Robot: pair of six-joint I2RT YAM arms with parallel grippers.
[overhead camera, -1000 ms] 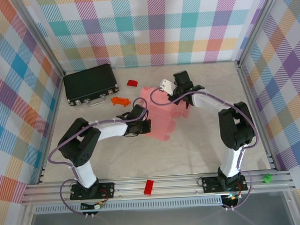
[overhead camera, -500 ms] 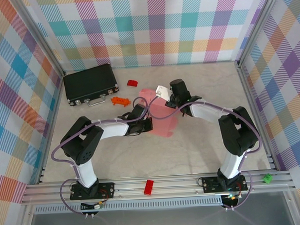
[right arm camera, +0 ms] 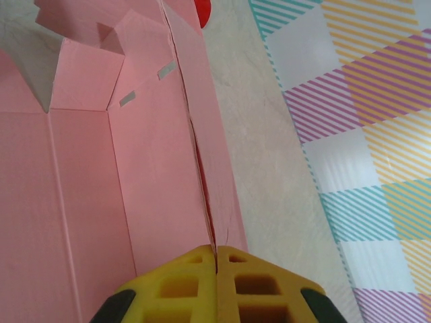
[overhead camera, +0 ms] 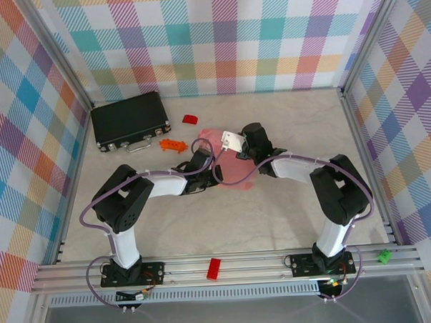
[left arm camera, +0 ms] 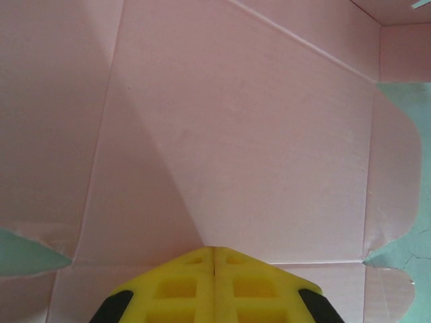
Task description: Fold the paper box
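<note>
Top external view: paper box (overhead camera: pixel 234 171) half-formed; wall-folding step judged.
Left gripper (left arm camera: pixel 214 252): clenched empty, base panel pinned.
Right gripper (right arm camera: pixel 216 250): wall edge pinched.
Next: wall to be stood upright, creased.

The right gripper (right arm camera: pixel 215 250) has swung left, folding the paper box (overhead camera: pixel 234 171) over; its card now looks narrower.

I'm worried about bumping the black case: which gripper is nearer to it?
Left. The left gripper is at the paper box's left edge, the side toward the case; the right gripper is farther right across the box.
</note>
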